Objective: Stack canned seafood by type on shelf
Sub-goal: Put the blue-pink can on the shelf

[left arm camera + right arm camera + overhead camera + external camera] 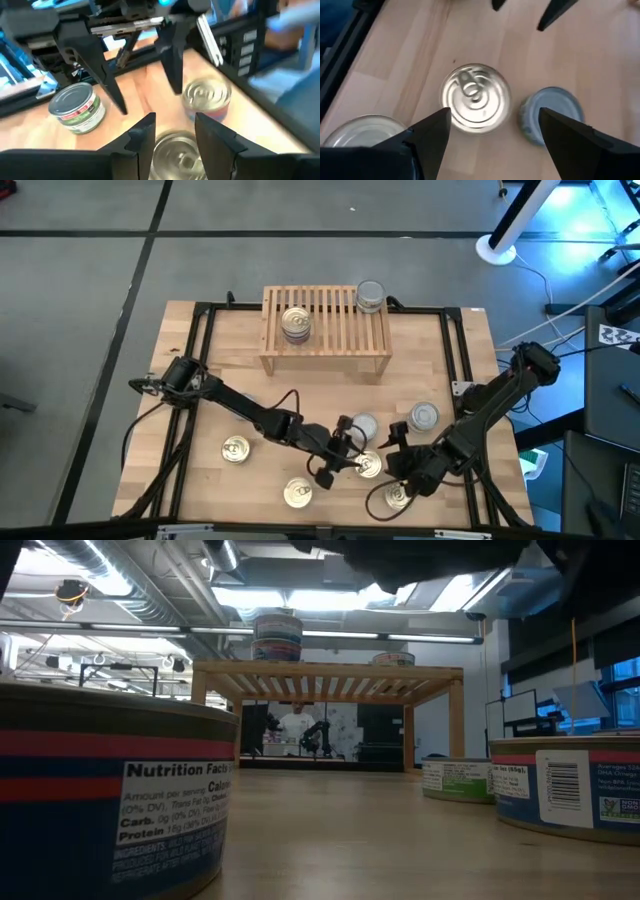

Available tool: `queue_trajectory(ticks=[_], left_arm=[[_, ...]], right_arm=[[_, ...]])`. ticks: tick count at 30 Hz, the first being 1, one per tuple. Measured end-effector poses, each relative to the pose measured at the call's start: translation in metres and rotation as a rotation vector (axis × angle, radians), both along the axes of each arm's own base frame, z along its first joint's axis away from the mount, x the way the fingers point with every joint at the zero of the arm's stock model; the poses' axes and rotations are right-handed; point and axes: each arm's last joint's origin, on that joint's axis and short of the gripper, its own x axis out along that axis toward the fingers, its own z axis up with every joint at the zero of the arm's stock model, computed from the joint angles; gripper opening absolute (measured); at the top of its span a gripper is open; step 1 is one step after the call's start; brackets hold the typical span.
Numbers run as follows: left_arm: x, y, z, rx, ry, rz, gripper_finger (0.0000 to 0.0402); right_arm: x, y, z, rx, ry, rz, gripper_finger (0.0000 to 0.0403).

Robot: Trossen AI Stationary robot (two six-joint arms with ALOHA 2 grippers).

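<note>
Left gripper (352, 448): fingers partly spread, a gold-lidded can (368, 465) between and just below the tips; the left wrist view shows that can (175, 152) in the gap between the fingers (142, 137), contact not discernible. Arm stretched low across the table from its left-edge base toward the front centre.

Right gripper (393, 448): jaws spread wide, holding nothing, facing the left gripper across the same can. Its wrist view looks down on the gold pull-tab lid (476, 98) between the fingers (432, 135), with a silver-grey-lidded can (550, 115) just beside it. Arm folded in from the right-side base.

Shelf (325, 330): at the table's back centre. On its slats, a gold-lidded stack (295, 323) toward the left and a silver-grey can (370, 296) at the back right corner.

Loose cans: silver-grey ones (424, 416) near the right arm; gold ones (236, 449) along the front.

Low and left wrist views: label bands on the near cans (110, 800) and, in the low view only, under the shelf (330, 673), a person far off in the room.
</note>
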Motion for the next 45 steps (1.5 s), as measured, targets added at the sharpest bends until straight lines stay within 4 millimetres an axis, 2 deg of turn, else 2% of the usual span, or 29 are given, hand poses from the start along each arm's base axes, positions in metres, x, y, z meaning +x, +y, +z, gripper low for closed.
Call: queue_trajectory(ticks=[5, 8, 20, 45], left_arm=[[-0.001, 0.0, -0.009, 0.138, 0.039, -0.076, 0.0126], [0.0, -0.001, -0.021, 0.174, 0.068, -0.104, 0.0125], [0.007, 0.001, -0.072, 0.323, 0.146, -0.202, 0.0125], [0.01, 0.009, -0.08, 0.388, 0.161, -0.174, 0.0125]], right_arm=[[0.005, 0.007, -0.014, 0.023, 0.062, 0.013, 0.0302], [0.006, 0.009, -0.02, 0.013, 0.077, 0.013, 0.0302], [0.008, 0.01, -0.022, 0.014, 0.077, 0.011, 0.0302], [0.007, 0.011, -0.023, 0.043, 0.113, 0.035, 0.0302]])
